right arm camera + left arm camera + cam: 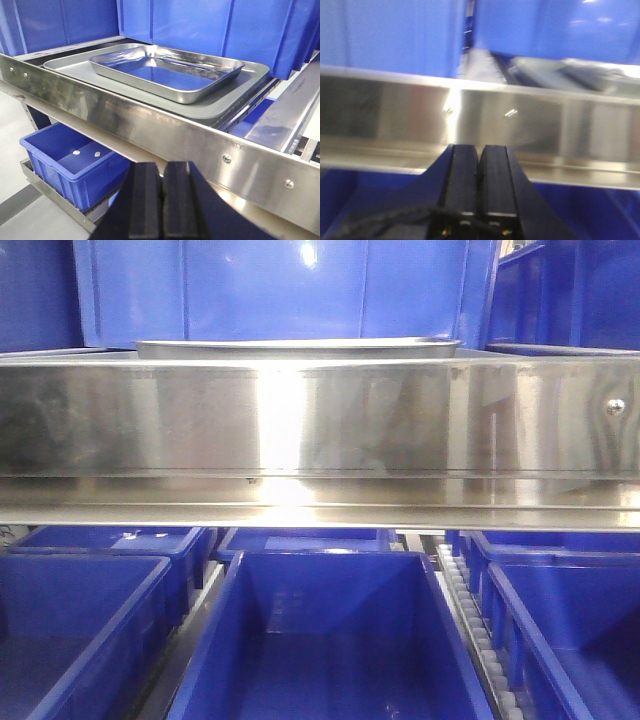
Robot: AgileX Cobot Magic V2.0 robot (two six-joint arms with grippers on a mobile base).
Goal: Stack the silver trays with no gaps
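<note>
In the right wrist view a shiny silver tray lies upright on a larger, duller grey tray on the upper shelf, behind the steel front band. The front view shows only a thin tray rim above that band. A blurred grey tray edge shows at upper right in the left wrist view. My left gripper is shut and empty, low in front of the band. My right gripper is shut and empty, below and in front of the band, apart from the trays.
A long mirror-like steel band with a screw crosses the shelf front. Large blue bins stand behind the trays. Open blue bins sit on the lower level, one at lower left holding two small white bits.
</note>
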